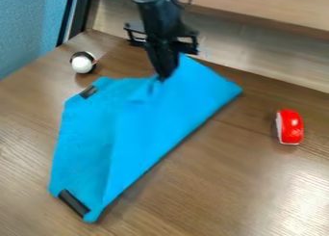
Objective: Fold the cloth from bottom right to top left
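Observation:
The black gripper [163, 77] hangs from the top edge over the upper part of the blue cloth [138, 134]. Its fingers are together, shut on the cloth, which puckers around their tips. A straight slanting edge of the cloth runs from the right corner down to the bottom left tip. One layer lies over another along this side, with a crease down the middle. Part of the cloth's upper edge is hidden behind the fingers.
Left of the gripper is a white and black ball [83, 62]. A red and white object [290, 127] lies on the wooden table [212, 196] at the right. Black strips [74, 203] show at the cloth's left edges. A wooden ledge [270, 11] runs along the back.

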